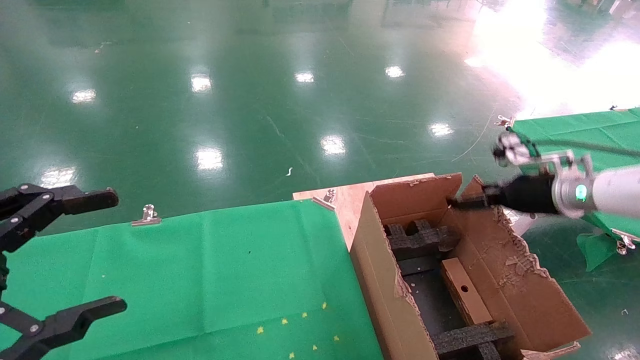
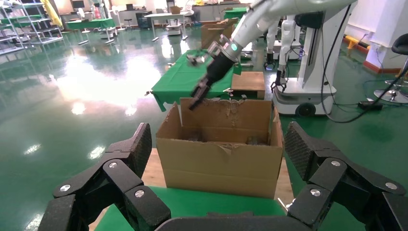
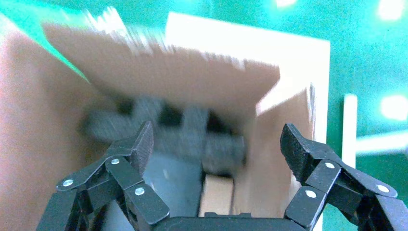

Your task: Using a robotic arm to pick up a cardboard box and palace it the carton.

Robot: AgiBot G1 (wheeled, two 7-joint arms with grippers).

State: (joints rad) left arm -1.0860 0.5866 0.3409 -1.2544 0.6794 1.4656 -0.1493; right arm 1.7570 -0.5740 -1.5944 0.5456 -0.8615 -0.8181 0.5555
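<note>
The carton (image 1: pixel 380 270), big, brown and ragged-edged, stands open at the right end of the table. Inside it, against the right wall, lies the small flat cardboard box (image 1: pixel 465 292), its round hole showing. My right gripper (image 1: pixel 454 202), on the white robotic arm (image 1: pixel 615 192), hovers open over the carton's far right corner and holds nothing. In the right wrist view, the gripper (image 3: pixel 216 139) looks down into the carton (image 3: pixel 159 82), with the cardboard box (image 3: pixel 216 195) below it. My left gripper (image 1: pixel 100 255) is parked open at the left, facing the carton (image 2: pixel 221 163).
Black foam inserts (image 1: pixel 415 237) sit at both ends inside the carton. A green cloth (image 1: pixel 200 270) covers the table, held by a metal clip (image 1: pixel 147 215). A bare wooden board (image 1: pixel 345 197) shows beside the carton. A second green-covered table (image 1: pixel 575 130) stands at the right.
</note>
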